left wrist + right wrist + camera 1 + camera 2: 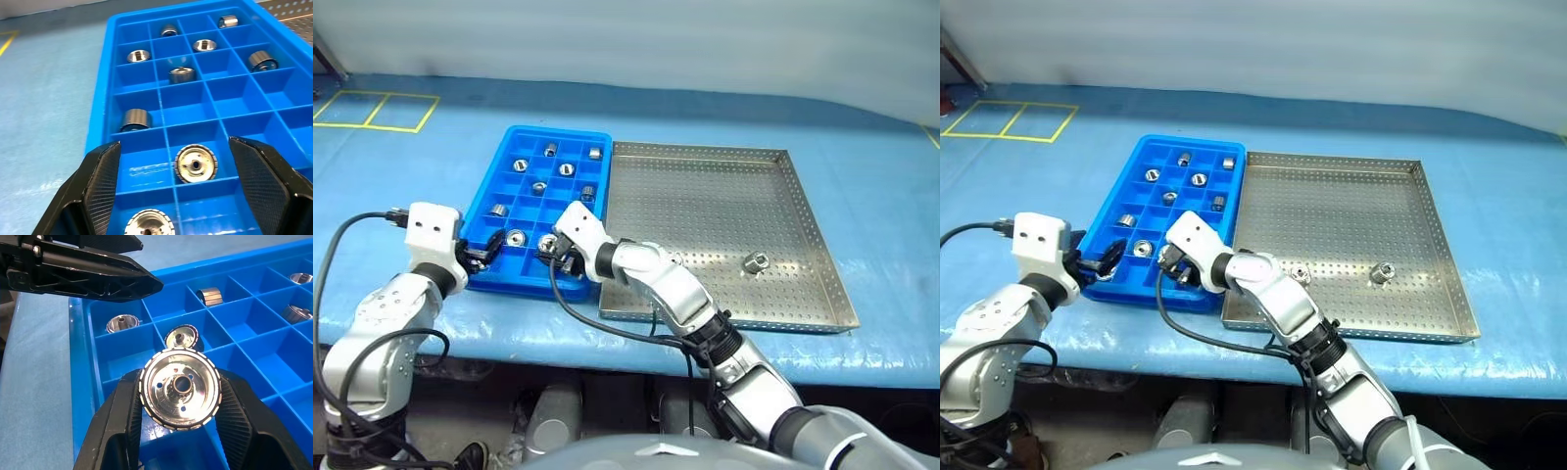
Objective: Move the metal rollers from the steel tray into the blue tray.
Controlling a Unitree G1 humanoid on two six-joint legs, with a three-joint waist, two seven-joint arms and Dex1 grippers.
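The right gripper (pixel 180 396) has its jaws pinching one shiny silver metal roller (pixel 179 387), a small cylinder with a hollow centre and ribbed rim. It hangs over the near end of the bright blue plastic compartment tray (pixel 505 147), so the step in hand looks like placement of this roller. At about nine o'clock from it, just beside the tray's near left corner, the left gripper (pixel 186 171) hovers with its jaws spread wide and nothing between them.

The blue tray already carries several rollers, two in its nearest cells (pixel 195 163). The next move, I judge, calls for lining the held roller over a vacant cell, lowering it and parting the jaws.

At three o'clock from the blue tray, touching it, lies the large square perforated steel tray (pixel 705 157) on the blue table (pixel 862 127). One roller (pixel 756 261) rests at its near right, another (pixel 1301 275) close by the right arm.
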